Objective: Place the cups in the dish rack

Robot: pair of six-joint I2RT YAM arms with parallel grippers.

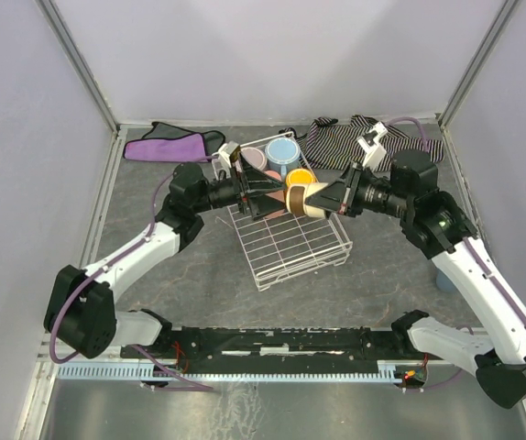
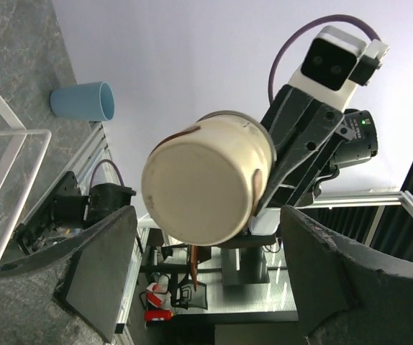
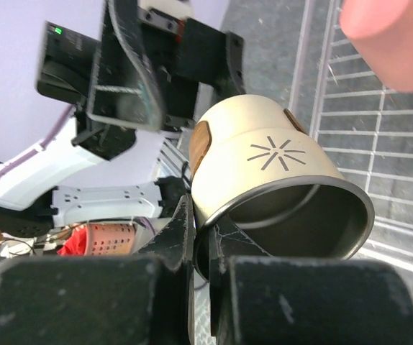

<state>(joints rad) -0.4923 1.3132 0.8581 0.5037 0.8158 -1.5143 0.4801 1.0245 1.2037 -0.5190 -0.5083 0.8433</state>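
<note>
Both arms reach from near edge, wrists turned inward, grippers face to face mid-table. Left gripper (image 1: 270, 194) spread wide. Right gripper (image 1: 314, 202) clamped on cream cup (image 1: 301, 198) rim.

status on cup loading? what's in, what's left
Done: the light blue cup, pink cup and yellow cup appear to sit at the dish rack's far end. In hand: the right hand pinches a cream cup by its rim above the rack, the open left hand facing its base. Left: racking that cup, plus the blue tumbler standing on the table outside the rack.
</note>
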